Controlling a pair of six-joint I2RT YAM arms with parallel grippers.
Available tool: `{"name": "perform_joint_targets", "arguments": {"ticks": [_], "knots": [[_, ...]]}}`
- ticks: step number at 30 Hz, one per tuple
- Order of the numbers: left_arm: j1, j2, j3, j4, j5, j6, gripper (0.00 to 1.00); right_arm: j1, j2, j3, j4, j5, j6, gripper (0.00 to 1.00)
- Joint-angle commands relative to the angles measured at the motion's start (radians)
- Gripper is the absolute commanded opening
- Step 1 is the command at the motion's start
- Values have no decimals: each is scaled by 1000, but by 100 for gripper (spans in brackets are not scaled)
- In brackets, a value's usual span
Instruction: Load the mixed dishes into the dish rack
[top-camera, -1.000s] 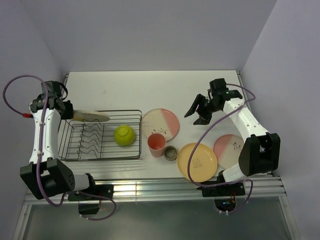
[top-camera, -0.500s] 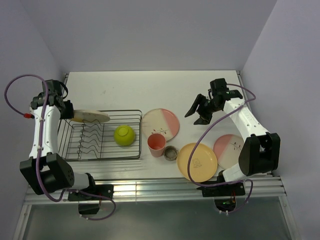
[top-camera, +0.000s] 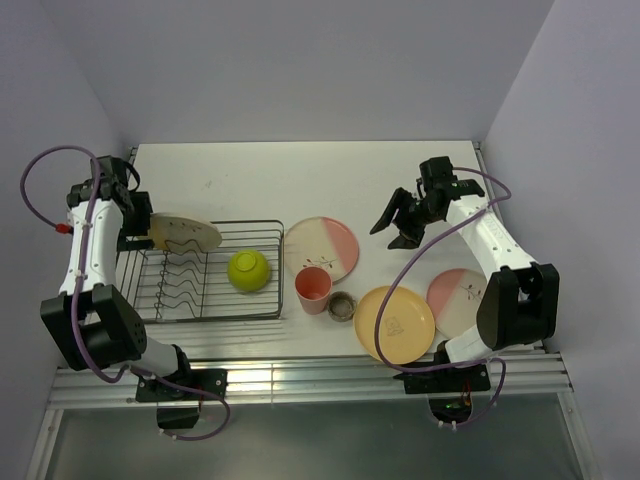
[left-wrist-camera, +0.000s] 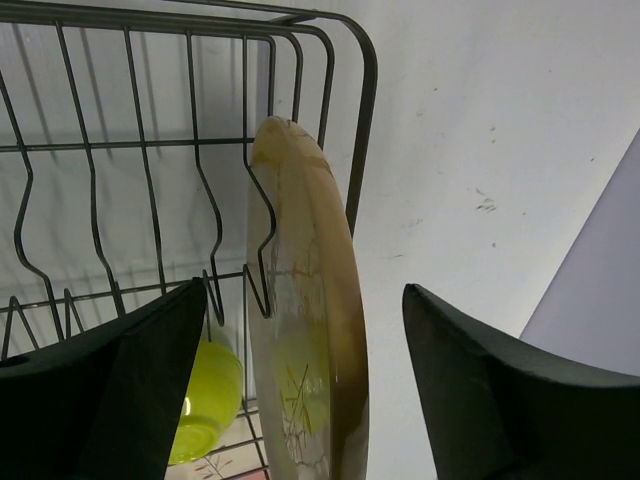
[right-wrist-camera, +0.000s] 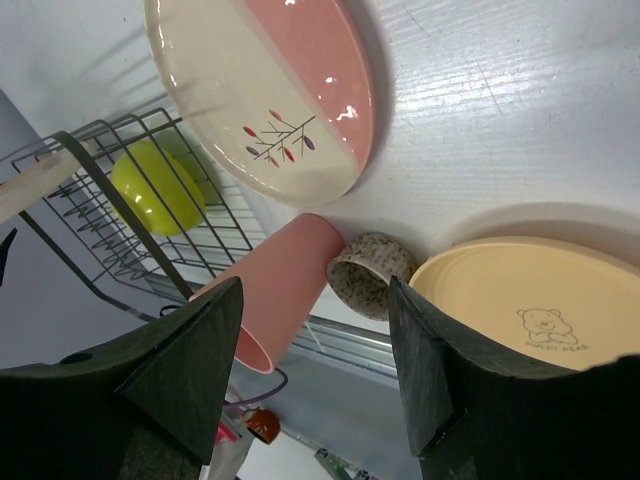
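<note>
The dish rack (top-camera: 205, 317) stands at the left. A cream plate with a sprig drawing (top-camera: 185, 232) leans on edge in its back-left corner. My left gripper (top-camera: 137, 222) is open around that plate (left-wrist-camera: 305, 330); both fingers stand apart from it. A yellow-green bowl (top-camera: 249, 269) lies inside the rack. On the table are a cream-and-pink plate (top-camera: 321, 248), a pink cup (top-camera: 313, 289), a tiny speckled cup (top-camera: 342, 306), a yellow-orange plate (top-camera: 397, 323) and a second pink-and-cream plate (top-camera: 458, 300). My right gripper (top-camera: 395, 226) hovers open and empty, right of the cream-and-pink plate (right-wrist-camera: 270, 90).
In the right wrist view the pink cup (right-wrist-camera: 280, 290) and the tiny cup (right-wrist-camera: 370, 272) touch, beside the yellow-orange plate (right-wrist-camera: 540, 310). Rack wires (left-wrist-camera: 360, 100) rise close beside the leaning plate. Walls close in on the left, back and right.
My left gripper has opened and let go of the sprig plate. The plate has tipped from nearly upright to leaning back in the rack. The right arm has not moved.
</note>
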Motion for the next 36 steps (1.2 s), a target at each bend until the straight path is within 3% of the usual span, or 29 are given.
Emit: {"name": "perform_joint_targets", "arguments": {"ticks": [1,4,5,19,26,33,36], "knots": [[2,-2,68,-33,-9,18,87,-9,5,22,35,7,-6,67],[2,-23,77,-31,-10,9,90,-9,16,28,38,7,-6,67],[3,-31,76,-25,-7,6,99,-9,19,31,40,7,-6,67],[3,-137,111,-39,54,6,99,-4,131,65,70,-20,-34,67],[5,-196,139,-71,80,32,99,65,236,114,60,98,-65,66],[-42,-298,209,-79,96,279,99,160,322,129,96,207,-40,65],[-162,-331,208,-10,64,379,99,191,346,111,119,227,-35,64]]}}
